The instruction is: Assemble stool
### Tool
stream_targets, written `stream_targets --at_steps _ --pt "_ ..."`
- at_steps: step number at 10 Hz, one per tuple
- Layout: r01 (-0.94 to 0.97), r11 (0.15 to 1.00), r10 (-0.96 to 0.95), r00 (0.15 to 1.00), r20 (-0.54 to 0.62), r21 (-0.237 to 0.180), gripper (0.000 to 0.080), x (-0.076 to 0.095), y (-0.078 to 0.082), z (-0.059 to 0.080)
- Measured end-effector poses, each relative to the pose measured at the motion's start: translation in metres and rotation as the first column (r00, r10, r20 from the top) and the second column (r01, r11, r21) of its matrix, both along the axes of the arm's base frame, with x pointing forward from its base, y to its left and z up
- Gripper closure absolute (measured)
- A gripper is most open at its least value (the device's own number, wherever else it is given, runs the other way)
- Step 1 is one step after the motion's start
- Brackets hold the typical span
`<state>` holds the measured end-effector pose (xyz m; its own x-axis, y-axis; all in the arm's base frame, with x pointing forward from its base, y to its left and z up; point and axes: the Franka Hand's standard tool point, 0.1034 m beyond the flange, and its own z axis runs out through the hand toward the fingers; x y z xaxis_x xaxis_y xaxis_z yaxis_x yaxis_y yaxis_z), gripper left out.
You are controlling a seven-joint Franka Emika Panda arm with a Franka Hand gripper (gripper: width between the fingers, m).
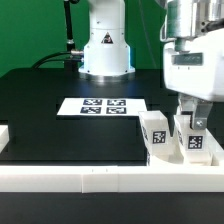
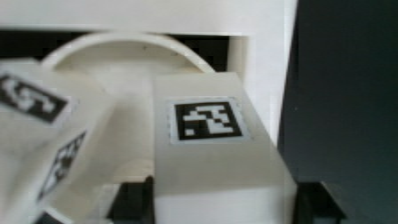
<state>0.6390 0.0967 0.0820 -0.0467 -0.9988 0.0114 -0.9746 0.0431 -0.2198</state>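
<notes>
Leg [image 2: 217, 150] upright between jaws | jaws pinching it | seat [image 2: 125, 55] beyond

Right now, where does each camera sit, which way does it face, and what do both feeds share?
Exterior view: off the arm, low by the near border rail, looking across the black table at the marker board and robot base; the gripper shows above a leg.
Wrist view: on the wrist, looking past the fingers at that tagged leg and round seat.
Shared: the leg.
</notes>
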Motion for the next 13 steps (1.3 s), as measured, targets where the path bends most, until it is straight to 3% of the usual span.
stream_targets --at_steps 4,7,9,10,11,13 --pt "0.366 0.924 -0.366 0.93 -0.024 0.114 0.0456 -0.001 0.003 -0.002" --pt "0.45 0.878 -0.448 0.893 -0.046 0.161 0.0456 -0.002 0.004 -0.002" --pt "0.414 0.897 -0.413 0.91 -0.04 0.155 0.0456 -0.002 0.004 -0.002" --pt "0.408 0.9 -0.408 0.913 -0.034 0.156 0.0291 -0.001 0.004 0.0" --pt "0.332 0.93 -0.335 0.942 -0.008 0.155 0.0183 0.002 0.004 0.012" --pt "0.251 0.952 -0.263 0.963 0.052 0.175 0.0157 0.014 0.002 0.044"
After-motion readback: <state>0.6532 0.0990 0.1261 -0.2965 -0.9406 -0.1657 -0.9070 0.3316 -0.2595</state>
